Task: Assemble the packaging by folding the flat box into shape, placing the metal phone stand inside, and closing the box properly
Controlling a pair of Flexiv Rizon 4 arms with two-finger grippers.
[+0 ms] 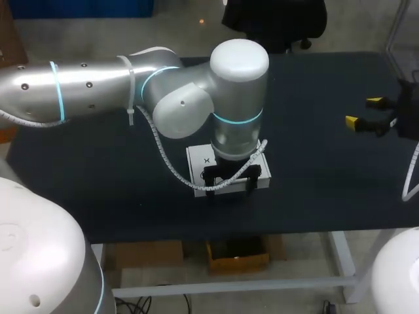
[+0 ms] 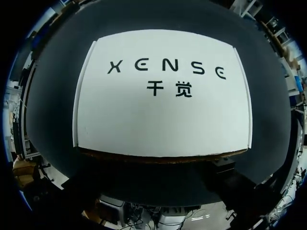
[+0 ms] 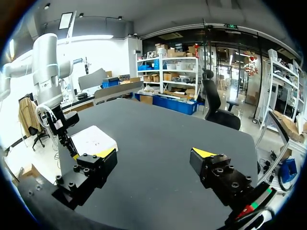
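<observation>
Nearest to me is the box (image 1: 198, 163). It is white, lies flat on the black table (image 1: 314, 190) and sits close to the table's front edge. Its top face is shut and has dark print on it. A thin brown edge shows along the side nearest the left wrist camera.

In the left wrist view the box (image 2: 163, 110) fills most of what lies ahead, with the table (image 2: 55, 120) around it on all sides. My own left fingertips show only dimly there.

My left gripper (image 1: 230, 186) hangs straight above the box, over its front edge. The left arm (image 1: 239, 98) comes down on it from directly overhead and covers the middle of the lid. This gripper is spread, not pinching the box, though the arm hides the tips from above.

From the right wrist the box (image 3: 94, 140) sits beyond my right gripper (image 3: 155, 153), off to one side. The left arm (image 3: 45, 62) stands upright just behind it, with a coiled cable running down it.

Farther off, well to the right of the box and farther back on the table, is my right gripper (image 1: 363, 111). Its two yellow-tipped fingers (image 3: 204, 153) are spread wide. There is only bare table (image 3: 158, 124) between them, and they touch nothing. It is well apart from the box.
</observation>
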